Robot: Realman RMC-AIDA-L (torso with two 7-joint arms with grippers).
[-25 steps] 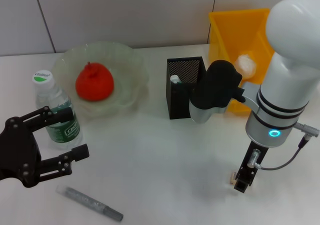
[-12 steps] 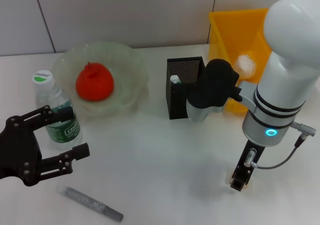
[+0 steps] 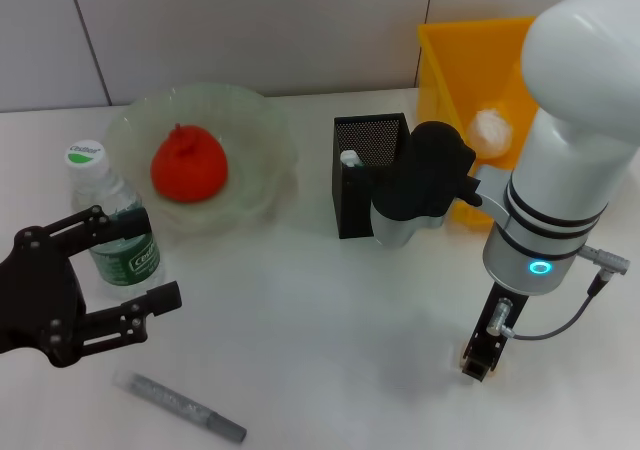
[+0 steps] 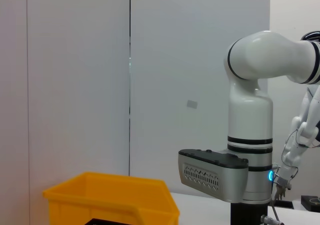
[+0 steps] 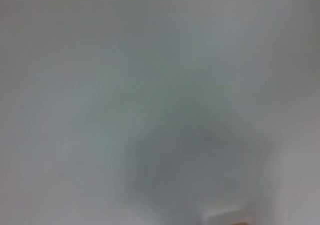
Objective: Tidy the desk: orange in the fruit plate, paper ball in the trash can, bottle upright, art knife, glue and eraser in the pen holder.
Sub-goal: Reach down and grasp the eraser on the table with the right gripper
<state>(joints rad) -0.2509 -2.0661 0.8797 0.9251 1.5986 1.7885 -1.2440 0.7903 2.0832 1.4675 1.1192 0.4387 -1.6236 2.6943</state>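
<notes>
Lower right of head view: we find the right gripper (image 3: 481, 361) down at the table, over the eraser (image 3: 467, 351) (barely visible); grip unclear. Left gripper (image 3: 125, 270) lower left, fingers spread, beside the upright bottle (image 3: 108, 222).

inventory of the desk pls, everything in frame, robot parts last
orange: 1, red-orange, inside the fruit plate.
fruit plate: 1, translucent pale green, back left of the table.
bottle: 1, clear with green label and white cap, upright beside the plate, toward the robot's left.
glue: 1, grey speckled stick, lying flat at the near left edge.
pen holder: 1, black mesh, centre; a white-tipped item stands inside.
trash can: 1, yellow, back right.
paper ball: 1, white, in the trash can.
table: 1, white.
left gripper: black, open, raised near the bottle, holding nothing.
right gripper: black, down at the tabletop, near right; a small beige item shows at its tip.
</notes>
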